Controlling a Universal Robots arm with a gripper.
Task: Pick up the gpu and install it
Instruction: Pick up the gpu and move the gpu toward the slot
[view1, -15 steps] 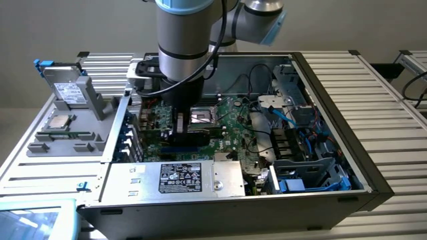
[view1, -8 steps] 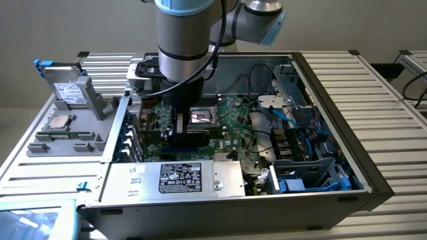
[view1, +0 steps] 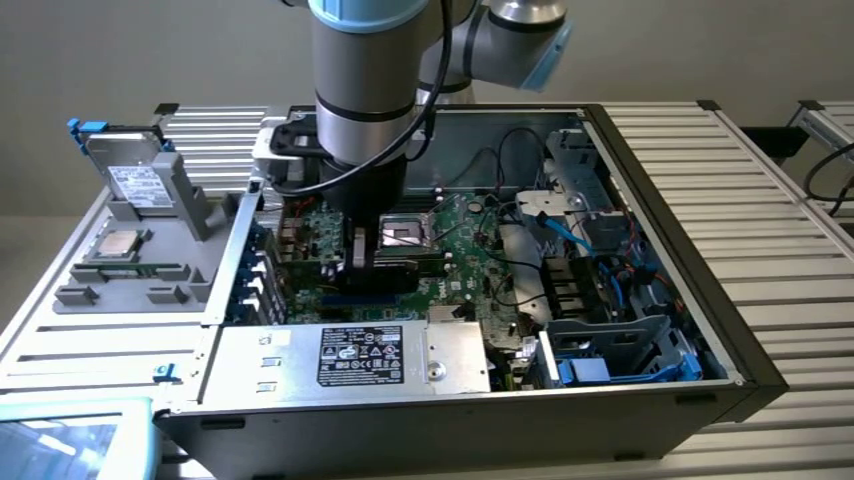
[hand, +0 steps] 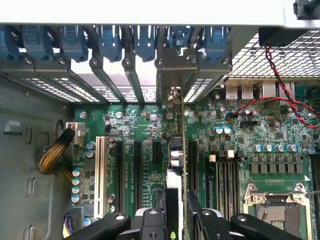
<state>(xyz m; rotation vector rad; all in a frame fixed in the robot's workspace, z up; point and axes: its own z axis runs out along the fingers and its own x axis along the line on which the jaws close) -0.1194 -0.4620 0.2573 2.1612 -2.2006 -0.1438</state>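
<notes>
End effector (hand: 176, 227) closed on the gpu (hand: 173, 192), one finger on each face. The card is held on edge low over the motherboard (view1: 454, 255), among its black slots (hand: 137, 170). Its metal bracket end points at the rear wall off the motherboard's edge, under a row of blue latches (hand: 107, 42). Cannot tell whether the card's edge sits in a slot. Close around it on the motherboard: a white slot (hand: 99, 175) beyond the black ones and an open socket (hand: 272, 210) on the card's other side. A red-black twisted wire (hand: 272, 100) runs across the board near the rear ports. A braided yellow cable (hand: 52, 155) curls just off the motherboard's edge. The case (view1: 747, 350) lies open on its side, holding the motherboard, a grey power supply (view1: 354, 355) along the board's near edge, and black cables (view1: 514, 270) with blue ones (view1: 567, 235) past the socket. Outside the case, on the exterior view's left of the motherboard, a grey tray (view1: 80, 295) carries a processor (view1: 118, 243) and an upright drive (view1: 138, 185). Everything rests on a ribbed aluminium bench (view1: 761, 190); a plain grey wall stands behind.
</notes>
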